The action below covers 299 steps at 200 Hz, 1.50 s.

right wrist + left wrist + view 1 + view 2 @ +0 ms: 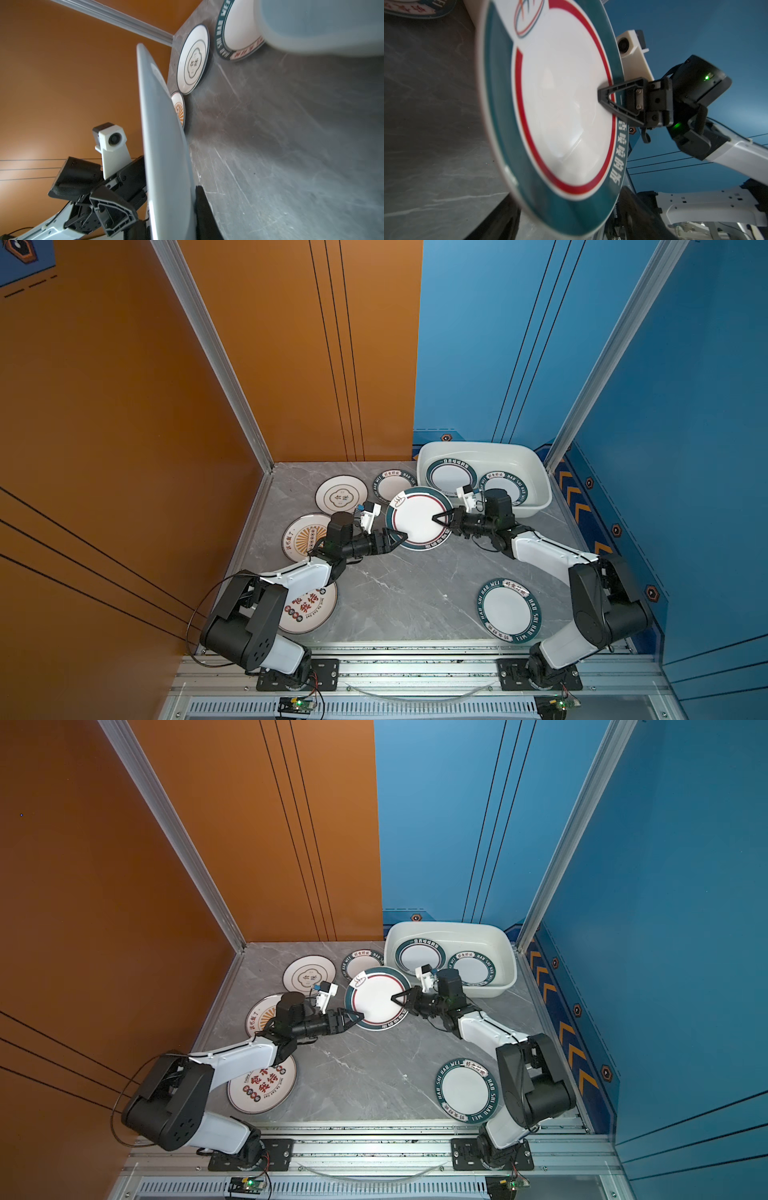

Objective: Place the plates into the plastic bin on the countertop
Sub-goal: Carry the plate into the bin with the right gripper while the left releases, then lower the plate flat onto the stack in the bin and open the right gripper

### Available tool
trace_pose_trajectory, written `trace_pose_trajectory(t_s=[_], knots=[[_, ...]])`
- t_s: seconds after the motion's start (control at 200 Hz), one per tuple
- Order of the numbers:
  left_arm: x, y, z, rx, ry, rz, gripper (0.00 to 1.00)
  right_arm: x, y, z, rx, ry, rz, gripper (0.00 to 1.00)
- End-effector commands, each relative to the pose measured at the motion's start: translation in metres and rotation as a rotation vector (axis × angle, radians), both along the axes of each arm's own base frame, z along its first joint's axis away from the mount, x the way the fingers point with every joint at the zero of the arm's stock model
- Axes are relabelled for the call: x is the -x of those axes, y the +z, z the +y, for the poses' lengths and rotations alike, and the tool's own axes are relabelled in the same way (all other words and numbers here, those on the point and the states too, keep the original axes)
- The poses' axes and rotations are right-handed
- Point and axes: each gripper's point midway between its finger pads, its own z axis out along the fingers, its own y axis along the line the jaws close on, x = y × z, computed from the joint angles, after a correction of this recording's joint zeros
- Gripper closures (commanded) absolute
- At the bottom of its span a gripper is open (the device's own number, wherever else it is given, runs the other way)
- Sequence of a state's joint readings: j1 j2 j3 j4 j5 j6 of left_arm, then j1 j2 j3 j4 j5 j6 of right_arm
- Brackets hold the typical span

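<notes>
The right gripper (436,517) clamps the red-lined plate (409,524) by its rim; the left gripper (400,539) straddles it, jaws wide. Next: carry it into the plastic bin (478,444).

White arm shells (544,549), black joints (245,626) — white wrist cameras (370,517), green status lights (707,78)

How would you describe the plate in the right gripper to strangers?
Find the plastic bin at the far right of the countertop. Beside its left front corner is a raised plate. Only it has a red ring inside its green rim.
</notes>
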State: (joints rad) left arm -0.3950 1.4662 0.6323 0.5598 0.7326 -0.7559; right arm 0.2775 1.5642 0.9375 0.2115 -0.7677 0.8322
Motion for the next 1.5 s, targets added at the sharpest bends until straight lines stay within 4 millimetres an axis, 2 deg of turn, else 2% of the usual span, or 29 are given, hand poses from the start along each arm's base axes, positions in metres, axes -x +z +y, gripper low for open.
trace_pose_trajectory(t_s=[0.0,0.24,0.365,0.516,0.626,0.686,0.791,0.816,0.826,0.841,0.906,1.247,1.407,1.472,1.492], knots=[[0.007,0.011,0.005,-0.011,0.005,-0.068,0.01,-0.019,0.034,-0.033,0.108,-0.098,-0.08,1.0],[0.001,0.01,0.037,-0.159,0.172,-0.078,0.02,-0.071,0.058,-0.094,0.204,-0.277,-0.107,1.0],[-0.006,0.002,0.057,-0.268,0.281,-0.024,0.02,-0.108,0.057,-0.118,0.173,-0.345,-0.079,1.0],[-0.006,0.011,0.074,-0.263,0.374,-0.049,0.02,-0.149,0.035,-0.141,0.153,-0.415,-0.016,1.0],[0.002,0.022,0.077,-0.243,0.348,-0.11,0.02,-0.173,0.011,-0.153,0.136,-0.449,0.038,1.0],[0.008,0.028,0.074,-0.245,0.31,-0.181,0.02,-0.183,0.002,-0.156,0.128,-0.463,0.049,1.0],[0.01,0.028,0.078,-0.264,0.328,-0.202,0.02,-0.197,-0.012,-0.155,0.117,-0.46,0.07,1.0],[0.011,0.028,0.078,-0.268,0.329,-0.202,0.02,-0.199,-0.008,-0.154,0.11,-0.459,0.063,1.0],[0.011,0.028,0.078,-0.267,0.328,-0.202,0.02,-0.201,-0.019,-0.153,0.112,-0.458,0.084,1.0],[0.01,0.027,0.078,-0.27,0.329,-0.202,0.02,-0.203,-0.024,-0.153,0.109,-0.457,0.095,1.0],[0.01,0.028,0.078,-0.27,0.328,-0.201,0.02,-0.21,-0.031,-0.151,0.096,-0.457,0.109,1.0],[0.006,0.025,0.075,-0.253,0.308,-0.184,0.02,-0.228,-0.08,-0.149,0.072,-0.469,0.201,1.0],[0.004,0.024,0.075,-0.252,0.31,-0.179,0.02,-0.234,-0.087,-0.147,0.067,-0.469,0.213,1.0],[0.004,0.024,0.076,-0.25,0.31,-0.178,0.02,-0.232,-0.096,-0.145,0.068,-0.467,0.234,1.0],[0.003,0.023,0.075,-0.25,0.309,-0.175,0.02,-0.238,-0.087,-0.145,0.064,-0.466,0.213,1.0]])
